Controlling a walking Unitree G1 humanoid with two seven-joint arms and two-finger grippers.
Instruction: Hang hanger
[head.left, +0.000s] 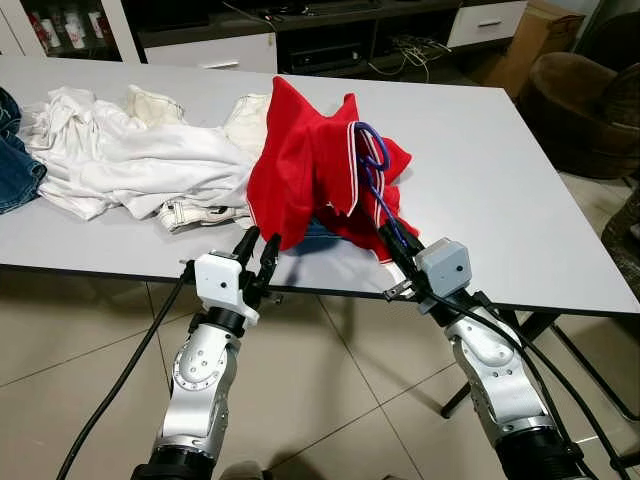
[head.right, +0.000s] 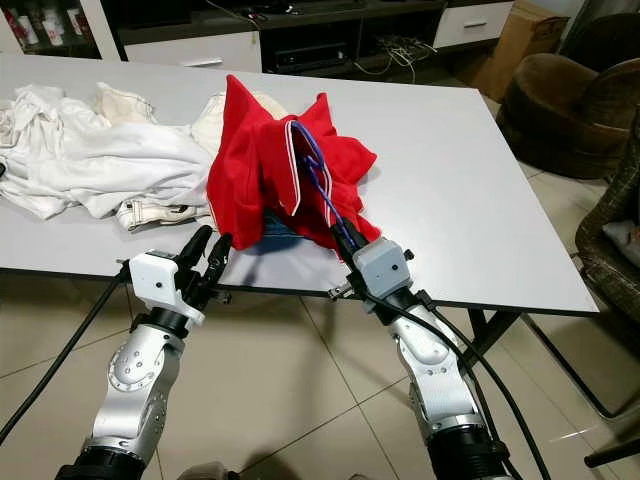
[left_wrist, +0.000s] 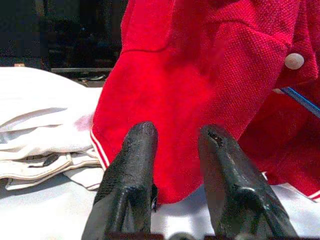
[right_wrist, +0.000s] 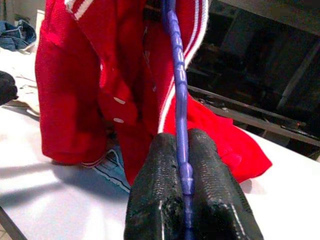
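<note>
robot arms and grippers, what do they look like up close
Both arms are silver metal with rounded, bolted joint housings. The left gripper sits on a white boxy wrist block, the right gripper on a grey one. Each has two long black fingers with a rough, grainy surface. Black cables run down along both arms.

On the white worktop (head.left: 500, 180), the red polo shirt (head.left: 310, 170) stands bunched near my edge, over the blue plastic hanger (head.left: 375, 165). The heap of white clothes (head.left: 130, 160) lies to its left.
</note>
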